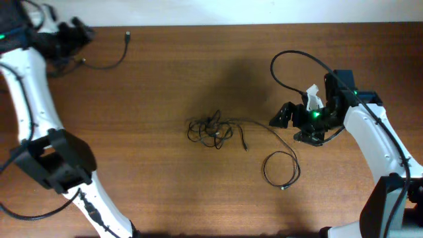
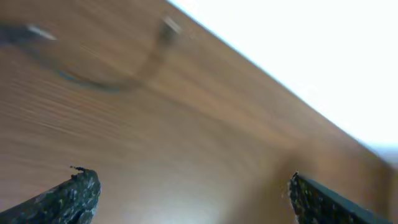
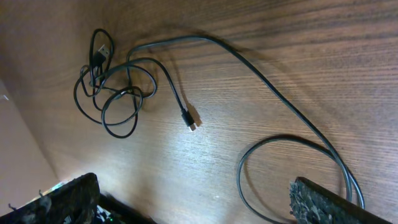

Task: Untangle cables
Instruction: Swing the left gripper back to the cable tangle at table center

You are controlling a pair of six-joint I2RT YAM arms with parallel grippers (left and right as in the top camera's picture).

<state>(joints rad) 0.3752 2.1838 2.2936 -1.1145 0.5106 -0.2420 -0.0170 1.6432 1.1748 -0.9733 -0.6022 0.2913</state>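
The cables lie as a small dark knot (image 1: pixel 210 130) at the middle of the wooden table. One cord runs right from the knot to a loose loop (image 1: pixel 281 168). In the right wrist view the knot (image 3: pixel 112 93) is at the upper left, a plug end (image 3: pixel 189 121) lies free, and the loop (image 3: pixel 286 174) sits by my right finger (image 3: pixel 323 202). My right gripper (image 1: pixel 291 129) (image 3: pixel 186 193) hovers open just right of the long cord, holding nothing. A separate thin cord (image 1: pixel 112 59) (image 2: pixel 124 78) lies at the far left. My left gripper (image 1: pixel 82 33) (image 2: pixel 186 186) is open beside it.
The table's far edge (image 1: pixel 231 25) runs along the top, with white surface beyond it. A thicker black arm cable (image 1: pixel 291 66) arcs above the right arm. The left arm's base (image 1: pixel 145 236) stands at the left front.
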